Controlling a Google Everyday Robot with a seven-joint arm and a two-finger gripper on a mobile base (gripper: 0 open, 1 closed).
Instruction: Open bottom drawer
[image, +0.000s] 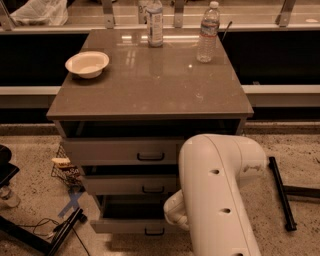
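The bottom drawer (127, 225) is the lowest of three grey-beige fronts and has a small black handle (154, 231). It stands pulled out a little, with a dark gap above its front. My white arm (220, 200) comes down in front of the cabinet's right side. My gripper (174, 211) is at the right part of the bottom drawer's front, just above and to the right of the handle. It is mostly hidden behind the arm.
The middle drawer (130, 185) and top drawer (120, 150) also stand slightly out. On the cabinet top (150, 85) are a bowl (87, 64) and two bottles (155, 22) (208, 32). A small wire basket (65, 170) and cables lie on the floor at left, and a black bar (282, 192) at right.
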